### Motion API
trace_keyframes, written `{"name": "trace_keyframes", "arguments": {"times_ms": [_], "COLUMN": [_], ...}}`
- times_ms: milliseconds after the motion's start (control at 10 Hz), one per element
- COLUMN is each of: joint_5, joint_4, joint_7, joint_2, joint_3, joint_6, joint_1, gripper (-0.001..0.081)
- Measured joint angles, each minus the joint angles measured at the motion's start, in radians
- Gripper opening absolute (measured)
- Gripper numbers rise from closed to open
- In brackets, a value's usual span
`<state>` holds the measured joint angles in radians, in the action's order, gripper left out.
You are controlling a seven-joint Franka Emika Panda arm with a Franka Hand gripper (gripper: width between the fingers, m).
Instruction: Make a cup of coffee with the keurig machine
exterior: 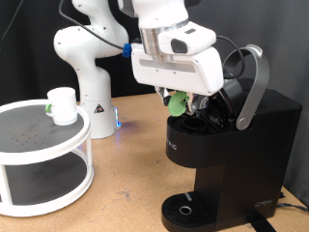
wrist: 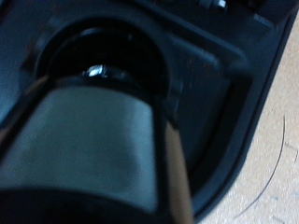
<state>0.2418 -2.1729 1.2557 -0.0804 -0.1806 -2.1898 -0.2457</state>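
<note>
White cup (exterior: pixel 63 104) on rack (exterior: pixel 39 145); hand (exterior: pixel 183 101) over keurig machine (exterior: pixel 232 145).

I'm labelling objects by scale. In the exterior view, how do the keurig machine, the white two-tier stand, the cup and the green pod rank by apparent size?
1. keurig machine
2. white two-tier stand, nearly as large and nearer the camera, so unsure
3. cup
4. green pod, partly hidden at the gripper

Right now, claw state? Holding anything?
Claw: shut on the pod, green top showing, over the open keurig chamber. Cup sits untouched on the white stand.
</note>
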Motion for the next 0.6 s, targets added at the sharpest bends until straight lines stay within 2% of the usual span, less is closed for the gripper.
{"name": "trace_keyframes", "arguments": {"times_ms": [200, 600], "joint_5": [0.042, 0.024], "joint_4": [-0.01, -0.023], "joint_7": [0.019, 0.019], "joint_2": [0.0, 0.0], "joint_3": [0.01, 0.023], "joint_6": [-0.011, -0.024], "joint_1": [0.0, 0.0], "gripper": [0.0477, 0.0477]}}
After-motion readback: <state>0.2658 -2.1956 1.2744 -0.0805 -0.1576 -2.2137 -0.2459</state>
